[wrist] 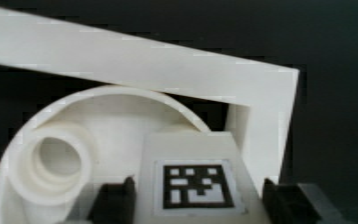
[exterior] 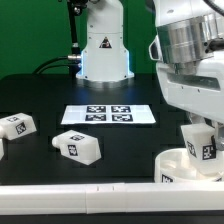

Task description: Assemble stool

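A black tabletop fills the scene, with the arm's white base at the back and the marker board lying flat in the middle.

The gripper has its jaws about half closed on the two sides of one leg and holds it upright. This held leg is over the round seat, at the exterior view's right. Whether its lower end already touches the seat, I cannot tell.

The parts look like hard, smooth plastic, light and stiff, so I think they will not bend but may slip or turn between the fingers. In my judgement, the flat opposite sides of a leg are the best place to take hold.

The count is one seat and three legs that are clear to see: the held one, a second leg on the exterior view's left, and a third leg in front of the marker board. A white piece at the far left edge is cut off, and it may be another leg.
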Robot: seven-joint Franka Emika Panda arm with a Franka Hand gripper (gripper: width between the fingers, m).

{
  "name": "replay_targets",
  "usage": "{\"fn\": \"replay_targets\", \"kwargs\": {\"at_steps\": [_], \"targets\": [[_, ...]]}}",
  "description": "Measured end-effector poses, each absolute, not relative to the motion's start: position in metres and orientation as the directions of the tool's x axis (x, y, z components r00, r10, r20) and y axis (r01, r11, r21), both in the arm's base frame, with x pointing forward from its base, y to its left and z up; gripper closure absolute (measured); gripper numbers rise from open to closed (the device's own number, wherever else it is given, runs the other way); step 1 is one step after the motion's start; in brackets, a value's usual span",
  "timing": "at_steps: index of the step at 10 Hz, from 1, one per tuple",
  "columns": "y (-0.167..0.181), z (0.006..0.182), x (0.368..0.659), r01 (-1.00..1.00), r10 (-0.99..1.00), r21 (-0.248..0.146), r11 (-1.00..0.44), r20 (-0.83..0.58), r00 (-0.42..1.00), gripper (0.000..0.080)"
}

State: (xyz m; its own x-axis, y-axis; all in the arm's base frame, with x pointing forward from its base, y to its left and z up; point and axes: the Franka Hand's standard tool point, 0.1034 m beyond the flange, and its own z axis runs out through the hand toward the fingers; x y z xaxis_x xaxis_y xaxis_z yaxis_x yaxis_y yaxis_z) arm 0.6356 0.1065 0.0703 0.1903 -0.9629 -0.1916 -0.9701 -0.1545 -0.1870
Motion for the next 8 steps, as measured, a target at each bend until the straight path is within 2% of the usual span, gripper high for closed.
{"fn": "replay_targets", "kwargs": {"at_steps": [1,3,4,5,6,7,8], "targets": [[0.107,0.07,0.635,-0.97,-0.962,-0.187,-0.158,-0.191,0.194,0.0435],[0.107,0.07,0.635,-0.96,-0.954,-0.195,-0.2,-0.183,0.236,0.0435],[0.109,0.071,0.632,-0.937,-0.928,-0.191,-0.294,-0.177,0.327,0.0435],[0.113,0.079,0.628,-0.883,-0.872,-0.198,-0.425,-0.172,0.458,0.0166],[0.116,0.089,0.626,-0.806,-0.794,-0.215,-0.552,-0.16,0.586,0.0153],[0.116,0.09,0.624,-0.722,-0.709,-0.224,-0.654,-0.149,0.689,0.0153],[0.116,0.089,0.624,-0.69,-0.68,-0.23,-0.686,-0.134,0.721,0.0151]]}}
